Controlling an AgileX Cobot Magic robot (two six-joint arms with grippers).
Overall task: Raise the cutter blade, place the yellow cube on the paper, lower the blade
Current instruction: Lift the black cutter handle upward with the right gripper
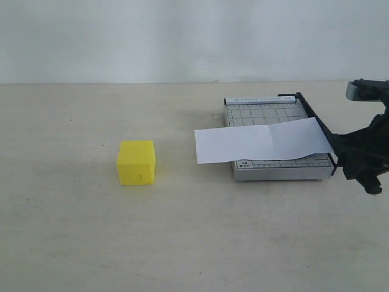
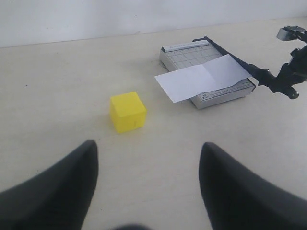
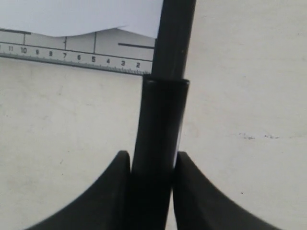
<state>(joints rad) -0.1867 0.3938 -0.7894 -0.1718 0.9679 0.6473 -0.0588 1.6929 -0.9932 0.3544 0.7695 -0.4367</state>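
The exterior camera stands back from the pale beige surface point(image 1: 73, 243), slightly above it, facing the white wall point(image 1: 121, 36), with the grey gridded cutter board point(image 1: 285, 171) at middle range. The left wrist camera sits well back from that board, looking down past its left jaws. Both views share the board, the white creased paper sheet point(image 2: 201, 81) and the yellow matte cube point(image 2: 127, 111). The right wrist camera hangs close by the board's ruled edge, sighting along the black cutter blade handle point(image 3: 160, 120) between the right jaws.
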